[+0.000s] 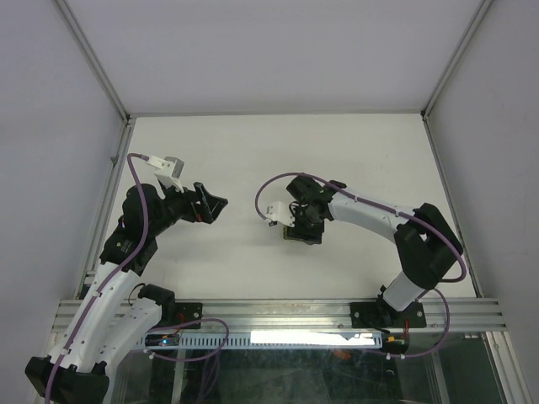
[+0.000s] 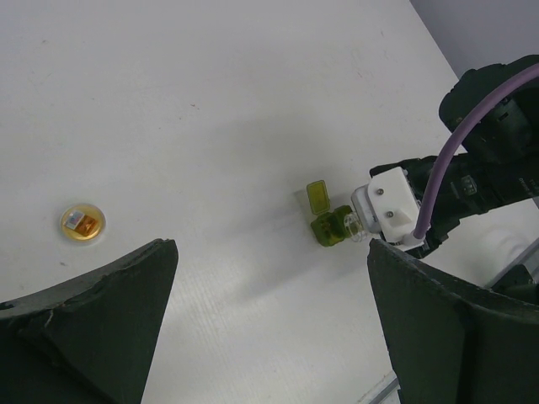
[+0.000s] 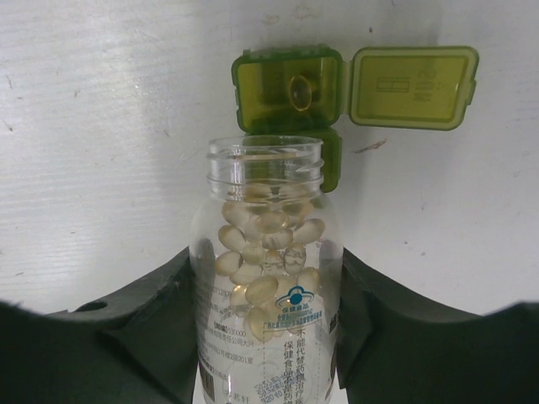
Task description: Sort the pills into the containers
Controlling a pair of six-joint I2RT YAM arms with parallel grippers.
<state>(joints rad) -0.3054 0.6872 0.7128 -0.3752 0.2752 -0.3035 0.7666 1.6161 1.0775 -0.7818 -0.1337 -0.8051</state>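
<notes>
Top view: light even, diffuse, from above. Desk (image 1: pixel 253 151) bright, not blown. Shadows under left arm (image 1: pixel 126 278), right arm (image 1: pixel 370 215) faint, soft-edged. White strip (image 1: pixel 312 337) at near rail blown out.
Left wrist view: left fingers (image 2: pixel 93 328) dark, underexposed, soft focus; soft shadow on desk lower left of green box (image 2: pixel 330 227).
Right wrist view: desk near overexposed; bottle (image 3: pixel 265 252) sharp, label legible, highlights on rim; right fingers (image 3: pixel 413 337) dark, blurred at bottom edge.

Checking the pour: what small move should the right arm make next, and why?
Probably tip the bottle slightly further toward the green box. The right pincer grips it uncapped, mouth just short of the open compartment, which shows one pill; the other pills sit back in the bottle.
</notes>
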